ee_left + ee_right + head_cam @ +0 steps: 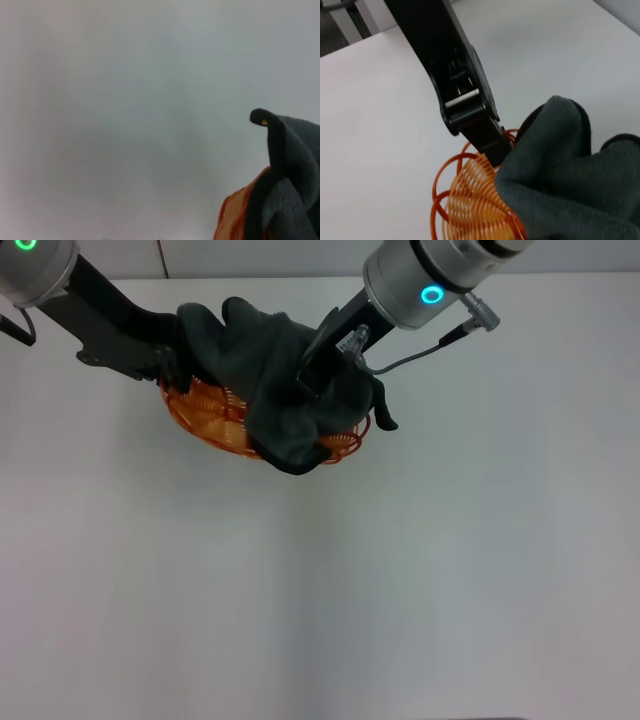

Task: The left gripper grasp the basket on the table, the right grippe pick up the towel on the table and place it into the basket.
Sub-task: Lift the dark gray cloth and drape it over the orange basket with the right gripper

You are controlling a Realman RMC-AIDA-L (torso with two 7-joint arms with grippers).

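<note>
The orange wire basket is held up above the white table at the far centre-left. My left gripper reaches in from the upper left and is shut on the basket's left rim. The right wrist view shows this same claw clamped on the looped rim of the basket. The dark grey towel is bunched over the basket and hangs past its right edge. My right gripper comes down from the upper right, shut on the towel, its tips buried in the folds. Towel and basket also fill a corner of the left wrist view.
Bare white tabletop stretches in front of and to both sides of the basket. The right arm's grey cable loops beside its wrist. The table's far edge lies just behind the arms.
</note>
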